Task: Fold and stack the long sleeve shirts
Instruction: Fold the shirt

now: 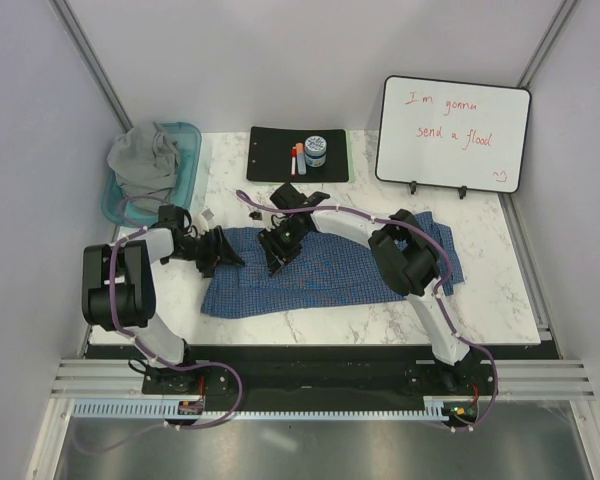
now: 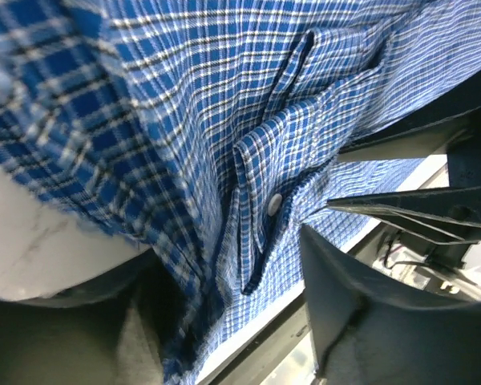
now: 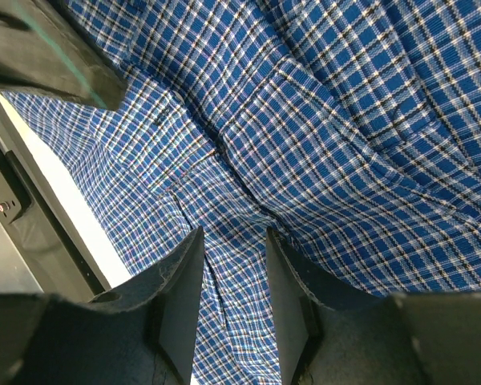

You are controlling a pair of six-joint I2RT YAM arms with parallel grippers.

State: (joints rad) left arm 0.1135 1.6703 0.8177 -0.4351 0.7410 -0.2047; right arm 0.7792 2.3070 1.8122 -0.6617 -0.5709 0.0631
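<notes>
Right gripper (image 3: 234, 237) is part open over a fold of the blue-and-white checked woven shirt (image 1: 330, 275); whether the left gripper (image 1: 220, 258) holds the cuff (image 2: 260, 212) cannot be told, so a one-sided pull risks skewing the fold.

- blue-and-white check shirt (image 1: 320, 275): woven, one button showing, spread flat and wrinkled across the middle of the marble table (image 1: 480, 300)
- grey shirt (image 1: 148, 155): plain, crumpled heap in the teal tub (image 1: 192, 150), back left

checked shirt (image 2: 32, 96): top-left blurred | grey shirt (image 1: 145, 152): part hidden in tub (image 1: 193, 158)
</notes>
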